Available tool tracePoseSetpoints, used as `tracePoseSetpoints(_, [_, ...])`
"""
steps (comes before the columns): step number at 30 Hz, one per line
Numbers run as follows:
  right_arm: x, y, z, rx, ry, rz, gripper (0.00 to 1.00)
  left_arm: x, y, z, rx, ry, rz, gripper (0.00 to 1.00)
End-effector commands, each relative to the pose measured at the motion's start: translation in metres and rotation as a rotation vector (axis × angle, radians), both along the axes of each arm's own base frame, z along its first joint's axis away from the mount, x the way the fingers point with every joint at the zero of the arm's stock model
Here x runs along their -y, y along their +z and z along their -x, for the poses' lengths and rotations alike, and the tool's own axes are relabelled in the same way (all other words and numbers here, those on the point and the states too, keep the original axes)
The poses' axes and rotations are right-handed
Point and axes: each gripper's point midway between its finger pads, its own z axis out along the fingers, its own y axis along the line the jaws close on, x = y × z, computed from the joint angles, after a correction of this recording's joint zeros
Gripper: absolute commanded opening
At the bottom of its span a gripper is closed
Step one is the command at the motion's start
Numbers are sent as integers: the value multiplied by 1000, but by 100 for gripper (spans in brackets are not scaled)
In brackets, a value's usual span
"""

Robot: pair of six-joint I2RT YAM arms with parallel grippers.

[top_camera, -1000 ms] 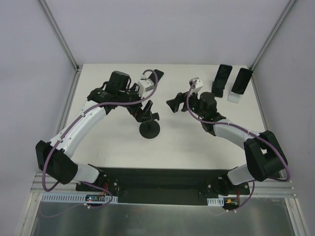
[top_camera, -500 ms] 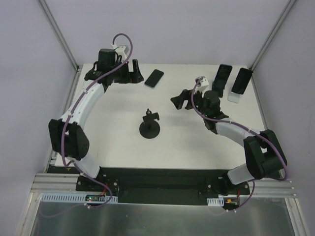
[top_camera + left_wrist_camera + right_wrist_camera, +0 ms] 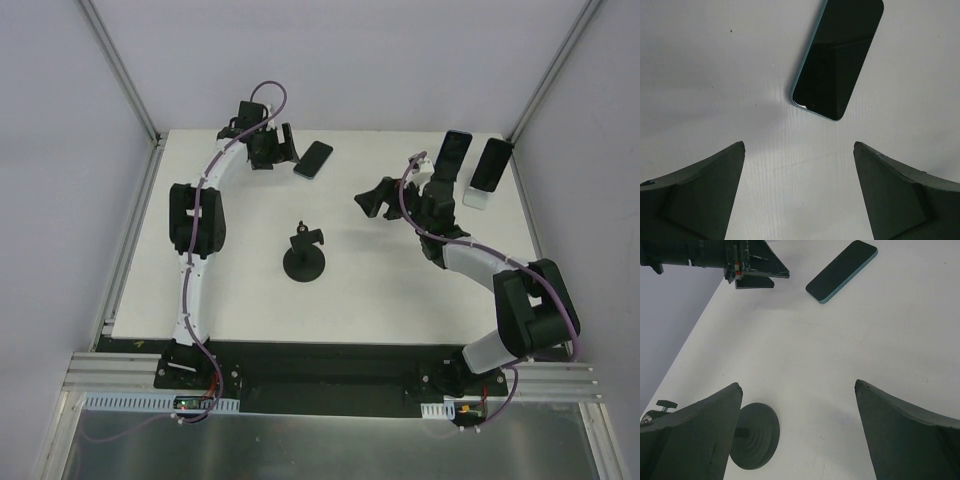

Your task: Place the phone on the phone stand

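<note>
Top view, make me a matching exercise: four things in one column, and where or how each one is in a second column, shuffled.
1. phone
2. stand
3. left end effector
4. right end effector

A. open, right of the stand
B. lying flat, far side
C. open, beside the phone
D. upright in the middle, nothing on it

Pairs: 1-B, 2-D, 3-C, 4-A

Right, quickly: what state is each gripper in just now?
Left gripper: open, holding nothing; the phone lies flat ahead of it.
Right gripper: open, holding nothing.
</note>
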Motion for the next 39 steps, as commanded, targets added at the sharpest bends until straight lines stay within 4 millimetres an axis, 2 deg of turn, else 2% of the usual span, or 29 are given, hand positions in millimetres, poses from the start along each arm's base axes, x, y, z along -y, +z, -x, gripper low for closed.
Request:
tracePoseSetpoints(1, [-4, 24, -6, 52, 29, -82, 97, 3, -4, -27, -24, 80, 95, 86])
tracePoseSetpoints(2, [-2, 24, -8, 49, 25, -89, 97, 6, 2, -34, -14, 98, 123, 86])
tracePoseSetpoints(4, [-3, 24, -8, 45, 33, -103, 96, 8, -14, -41, -34, 119, 142, 86])
tracePoseSetpoints(8, [-3, 19, -13, 17, 33, -124, 97, 10, -30, -50, -77, 204, 231, 83])
tracePoseSetpoints(10, [-3, 16, -15, -3, 36, -134, 97, 12, -30, -55, -61, 210, 250, 78])
tracePoseSetpoints(11, [-2, 15, -17, -13, 33, -144, 97, 12, -33, -54, -55, 207, 240, 73])
tracePoseSetpoints(13, [-4, 14, -18, -24, 43, -153, 97, 15, -25, -57, 2, 196, 197, 73])
tracePoseSetpoints(14, [-3, 13, -19, -28, 40, -158, 97, 10, -28, -59, 38, 189, 131, 75])
tracePoseSetpoints(18, [-1, 13, -20, -36, 38, -172, 97, 17, -31, -57, 53, 148, 104, 87])
tracePoseSetpoints(20, [0, 13, -20, -35, 40, -177, 97, 20, -33, -57, 43, 142, 121, 87])
tracePoseSetpoints(21, [0, 13, -21, -38, 39, -181, 97, 24, -41, -56, 25, 132, 136, 86])
tracePoseSetpoints(23, [0, 13, -21, -37, 42, -186, 97, 31, -38, -58, 19, 126, 172, 84])
tracePoseSetpoints(24, [1, 13, -21, -39, 40, -188, 97, 35, -46, -57, 3, 117, 185, 83])
tracePoseSetpoints(30, [2, 13, -22, -42, 40, -202, 97, 49, -49, -56, -2, 109, 194, 78])
tracePoseSetpoints(33, [3, 14, -22, -39, 43, -214, 97, 56, -49, -49, 7, 86, 152, 77])
tracePoseSetpoints(39, [6, 16, -23, -36, 37, -231, 97, 65, -53, -33, 24, 40, -9, 82])
